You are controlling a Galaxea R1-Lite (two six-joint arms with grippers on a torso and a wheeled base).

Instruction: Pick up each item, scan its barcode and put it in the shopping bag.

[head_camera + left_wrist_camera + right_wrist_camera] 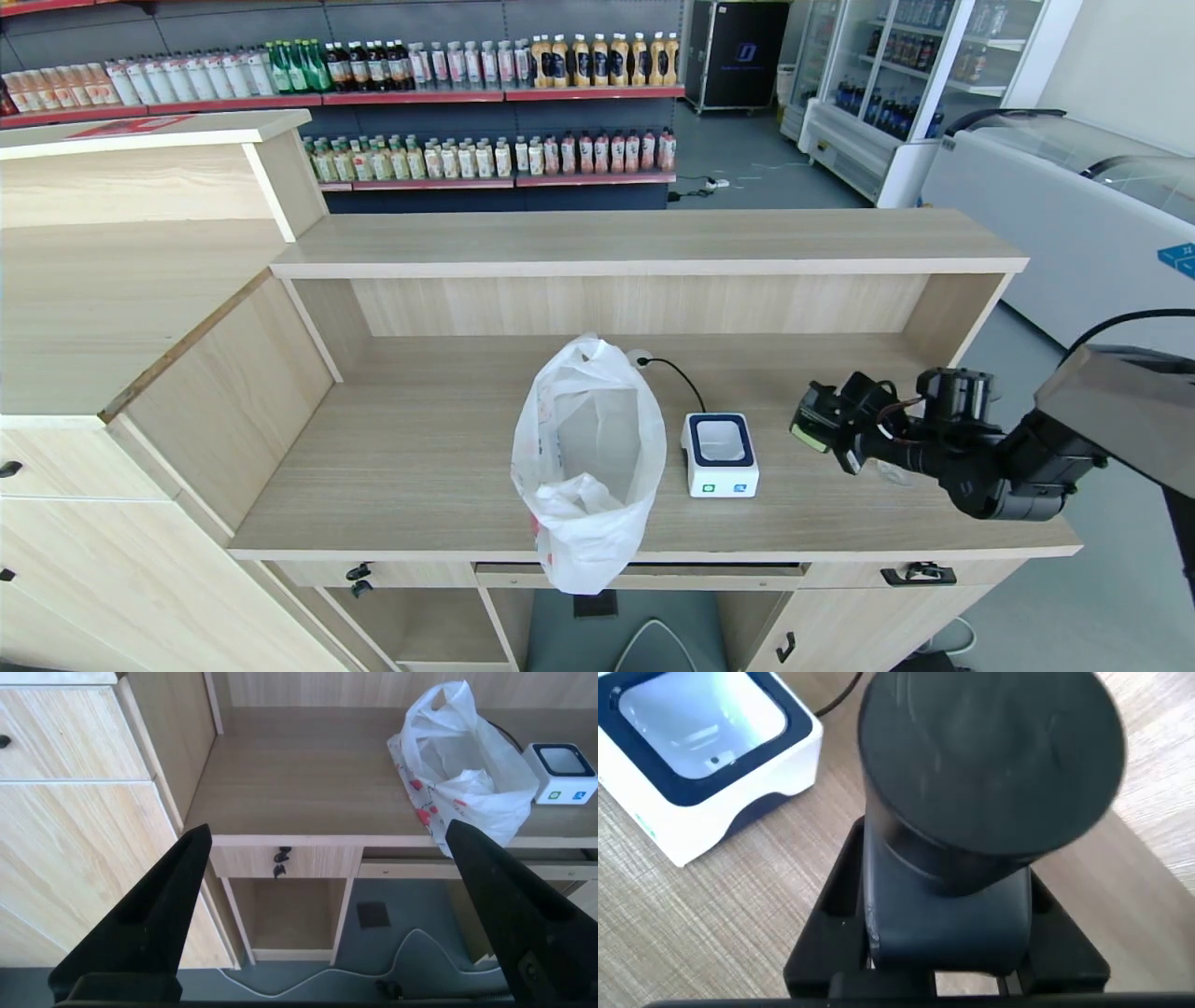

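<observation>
- Bag (588,448) stands open at the front edge of the counter (420,467) in your head view, with its lower end hanging over the edge. The scanner (719,455) sits just beside it on the robot's right, window facing up.
- Your head view places the right claw (822,427) above the counter, to the right of the scanner and apart from it. A yellow-green patch shows at its tip.
- Your right wrist view adds the close detail. The item (990,812) is a dark cylinder with its round flat end toward the camera, and the claw is clamped on it, black fingers (822,943) on either side. The scanner lies near it on the wood. You cannot tell whether the item touches the counter.
- Your left wrist view adds the front of the counter. The left claw (327,831) hangs in front of it, higher than the top. Its jaws are spread wide, holding and touching nothing.
- Past those jaws you see a drawer (285,861) under the top, with the bag and a corner of the scanner above it.
</observation>
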